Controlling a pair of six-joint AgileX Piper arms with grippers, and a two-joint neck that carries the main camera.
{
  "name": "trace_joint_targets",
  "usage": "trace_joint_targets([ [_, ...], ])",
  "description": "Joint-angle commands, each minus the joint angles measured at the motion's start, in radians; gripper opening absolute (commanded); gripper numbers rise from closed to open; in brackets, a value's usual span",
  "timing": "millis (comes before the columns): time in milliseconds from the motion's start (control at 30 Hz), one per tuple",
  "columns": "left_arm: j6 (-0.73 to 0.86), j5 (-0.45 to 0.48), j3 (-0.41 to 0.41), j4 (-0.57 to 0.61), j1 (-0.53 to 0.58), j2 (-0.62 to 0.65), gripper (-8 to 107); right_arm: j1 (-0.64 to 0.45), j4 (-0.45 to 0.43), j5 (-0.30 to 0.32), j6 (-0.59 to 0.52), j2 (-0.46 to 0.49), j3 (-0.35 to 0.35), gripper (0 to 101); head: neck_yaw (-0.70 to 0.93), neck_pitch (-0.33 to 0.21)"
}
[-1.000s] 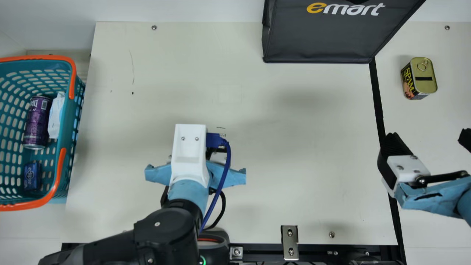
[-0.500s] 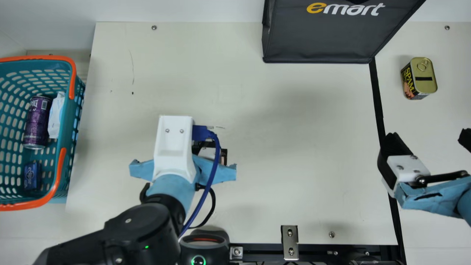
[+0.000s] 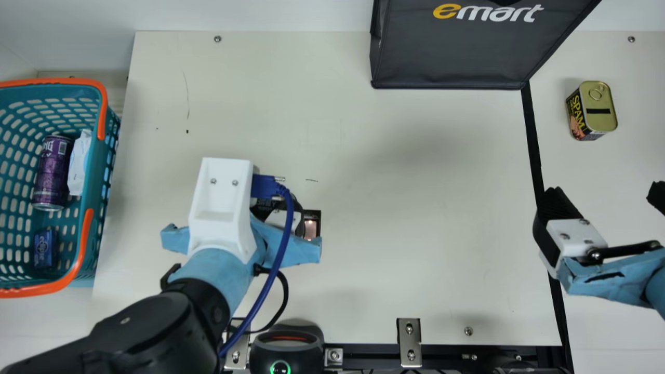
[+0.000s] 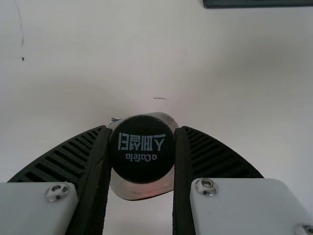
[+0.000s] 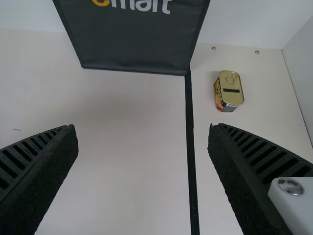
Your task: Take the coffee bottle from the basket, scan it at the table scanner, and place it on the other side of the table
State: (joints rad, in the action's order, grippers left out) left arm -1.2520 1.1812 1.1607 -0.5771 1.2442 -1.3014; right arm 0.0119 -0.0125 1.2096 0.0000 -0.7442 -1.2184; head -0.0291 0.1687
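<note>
Scan step looks to be in hand: from where I'm standing, the left end effector (image 4: 143, 128) is closing on the coffee bottle (image 4: 142, 159), its ribbed fingers pinching the black cap. Bottle is hanging out of the basket (image 3: 85, 249), over or just beside a small lit window (image 3: 310, 229) toward the near edge of the desk (image 3: 405, 259); I'm guessing that's the scanner. Can't tell if the code is reading. Right end effector (image 5: 142, 127) is gaping wide, holding nothing. Next move is calling for facing the code to the window, then carrying the bottle past the black tape (image 3: 532, 140) toward the right edge, where a tin (image 3: 602, 111) is sitting.
</note>
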Motion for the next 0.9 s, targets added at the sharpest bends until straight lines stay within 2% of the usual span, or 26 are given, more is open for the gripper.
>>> trace_joint_targets([
  [0, 0.033, 0.0, 0.003, 0.014, 0.0, 0.009, -8, 0.0, 0.0, 0.0, 0.0, 0.0, 0.0, 95, 0.002, -0.03],
  [333, 0.291, -0.077, -0.035, 0.134, -0.048, 0.089, -8, 0.0, -0.001, 0.0, 0.0, 0.0, 0.0, 95, 0.002, -0.03],
  [867, 0.862, -0.301, -0.145, 0.498, -0.298, 0.214, -8, 0.0, -0.001, 0.0, 0.0, 0.0, 0.0, 95, 0.002, -0.03],
])
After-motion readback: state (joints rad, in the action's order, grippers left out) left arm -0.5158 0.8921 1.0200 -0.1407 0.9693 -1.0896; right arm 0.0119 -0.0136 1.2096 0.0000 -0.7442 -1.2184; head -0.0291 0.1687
